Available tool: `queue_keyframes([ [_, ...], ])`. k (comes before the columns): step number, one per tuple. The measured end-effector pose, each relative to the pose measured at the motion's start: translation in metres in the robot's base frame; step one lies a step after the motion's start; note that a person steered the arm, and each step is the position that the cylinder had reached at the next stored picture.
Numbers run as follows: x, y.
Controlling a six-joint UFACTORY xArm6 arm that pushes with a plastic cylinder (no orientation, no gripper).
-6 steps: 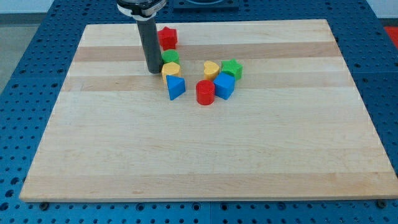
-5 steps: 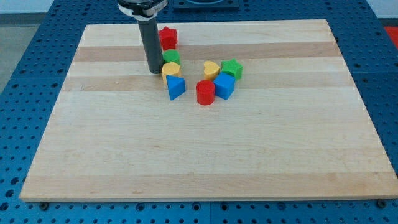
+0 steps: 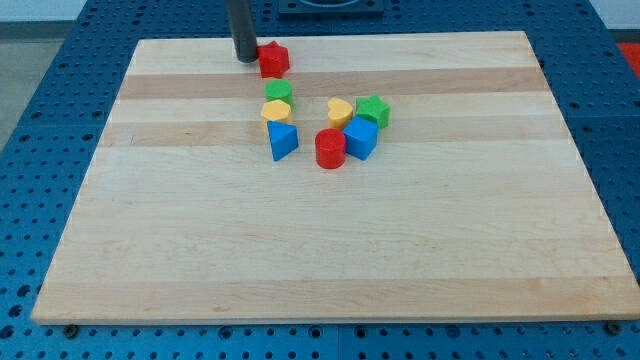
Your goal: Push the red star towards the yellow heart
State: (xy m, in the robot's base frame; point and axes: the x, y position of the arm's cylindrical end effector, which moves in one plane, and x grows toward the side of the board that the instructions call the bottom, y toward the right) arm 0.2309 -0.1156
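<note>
The red star (image 3: 274, 59) lies near the board's top edge, left of centre. My tip (image 3: 246, 59) stands just to its left, close to it or touching. The yellow heart (image 3: 340, 111) lies below and to the right of the star, in a cluster with the green star (image 3: 373, 110), a blue cube (image 3: 360, 138) and a red cylinder (image 3: 330, 148).
A green block (image 3: 279, 92), a yellow block (image 3: 276, 111) and a blue triangular block (image 3: 283, 139) form a column below the red star. The wooden board (image 3: 330, 250) rests on a blue perforated table.
My tip has moved up the view, from beside the green and yellow blocks to the left side of the red star. The blocks have hardly moved.
</note>
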Motion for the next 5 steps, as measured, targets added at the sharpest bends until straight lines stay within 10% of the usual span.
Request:
queue_keyframes([
  [5,0.031,0.034],
])
